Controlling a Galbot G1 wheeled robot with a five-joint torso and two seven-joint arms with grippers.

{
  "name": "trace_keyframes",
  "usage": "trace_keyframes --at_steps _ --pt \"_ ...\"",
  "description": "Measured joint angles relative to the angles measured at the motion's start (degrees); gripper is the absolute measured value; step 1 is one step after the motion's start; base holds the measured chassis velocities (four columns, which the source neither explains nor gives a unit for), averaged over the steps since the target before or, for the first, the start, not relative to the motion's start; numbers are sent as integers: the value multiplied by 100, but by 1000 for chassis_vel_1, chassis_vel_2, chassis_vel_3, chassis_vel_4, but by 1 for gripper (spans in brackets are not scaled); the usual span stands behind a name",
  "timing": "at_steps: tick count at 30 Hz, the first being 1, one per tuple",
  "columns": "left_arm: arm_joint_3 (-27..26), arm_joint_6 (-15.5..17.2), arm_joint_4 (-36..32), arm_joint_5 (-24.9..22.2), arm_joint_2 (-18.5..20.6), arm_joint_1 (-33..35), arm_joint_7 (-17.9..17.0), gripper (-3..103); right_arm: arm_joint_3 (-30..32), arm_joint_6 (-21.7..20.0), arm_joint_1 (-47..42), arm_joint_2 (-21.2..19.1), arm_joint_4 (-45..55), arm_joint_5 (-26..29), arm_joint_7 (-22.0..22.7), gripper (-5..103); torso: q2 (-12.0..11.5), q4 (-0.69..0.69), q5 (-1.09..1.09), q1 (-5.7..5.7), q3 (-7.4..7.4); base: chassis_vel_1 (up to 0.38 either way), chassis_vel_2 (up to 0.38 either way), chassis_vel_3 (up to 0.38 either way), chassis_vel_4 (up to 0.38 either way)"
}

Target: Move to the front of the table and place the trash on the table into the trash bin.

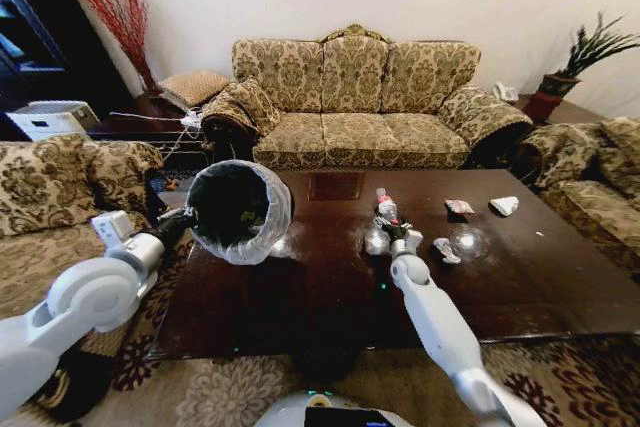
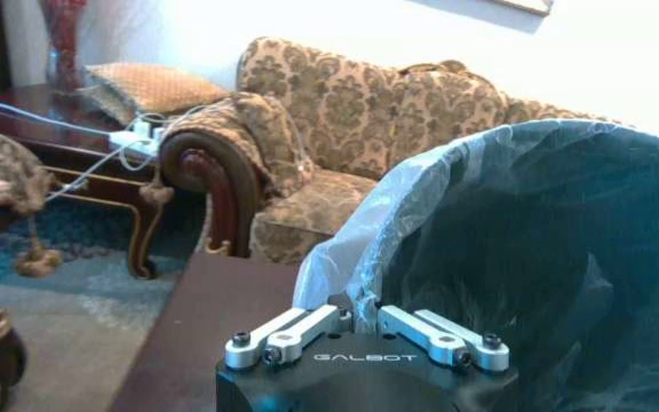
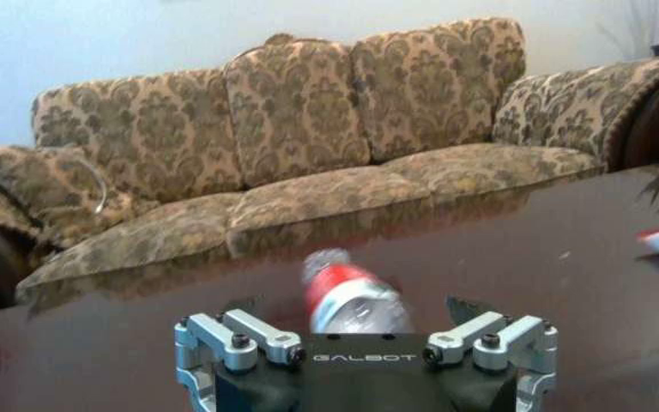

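Here the left claw (image 1: pixel 183 219) pinches the trash bin (image 1: pixel 240 210) rim; the right claw (image 1: pixel 391 231), spread, sits around the bottle (image 1: pixel 385 208) on the table (image 1: pixel 520 277).

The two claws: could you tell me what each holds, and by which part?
Left claw grips the trash bin by its bag-lined rim. Right claw is around the bottle; it is not gripping.

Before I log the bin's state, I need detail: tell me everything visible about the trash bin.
The trash bin is small and round, black inside, lined with a translucent white bag folded over its rim. It is tilted, mouth toward the camera, over the table's left end. The left gripper is shut on its rim.
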Motion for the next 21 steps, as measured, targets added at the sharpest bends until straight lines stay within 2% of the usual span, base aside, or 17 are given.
trace_keyframes --at_steps 3,6,9,12,13,14,16,17,20,21 --pt "17 0 -14 -18 7 -25 1 0 -59 -124 201 59 -317 -87 -2 100 0 -4 8 1 1 -138 -129 108 93" --pt "18 0 -42 -31 5 -16 3 0 -90 -149 337 87 -576 -99 -63 100 0 -6 2 0 0 -56 -63 9 27" --pt "26 0 -80 -24 -11 -2 -1 0 -140 -72 477 146 -876 17 -178 102 0 -2 -2 0 0 0 0 0 0" --pt "42 3 -157 -22 -29 13 -2 0 -181 -31 555 186 -1085 33 -322 100 0 1 -5 0 0 33 44 -8 8" --pt "54 4 -201 -22 -36 10 -2 0 -212 -14 599 214 -1199 10 -428 92 0 5 -1 0 0 44 66 -20 -9" --pt "60 4 -223 -22 -38 1 -2 0 -228 -13 626 241 -1268 -14 -471 92 0 4 0 0 -1 0 0 0 0" --pt "65 4 -237 -24 -38 -12 -2 0 -240 -36 687 318 -1397 -100 -454 82 0 0 0 -1 -1 0 0 0 0" --pt "65 4 -237 -24 -38 -12 -2 0 -240 -36 687 318 -1397 -100 -454 82 0 0 0 -1 -1 0 0 0 0" --pt "62 4 -228 -26 -48 -11 2 0 -249 -60 748 389 -1552 -168 -370 65 0 -2 3 0 -1 0 0 0 0" --pt "62 4 -228 -26 -48 -11 2 0 -249 -60 748 389 -1552 -168 -370 65 0 -2 3 0 -1 0 0 0 0"
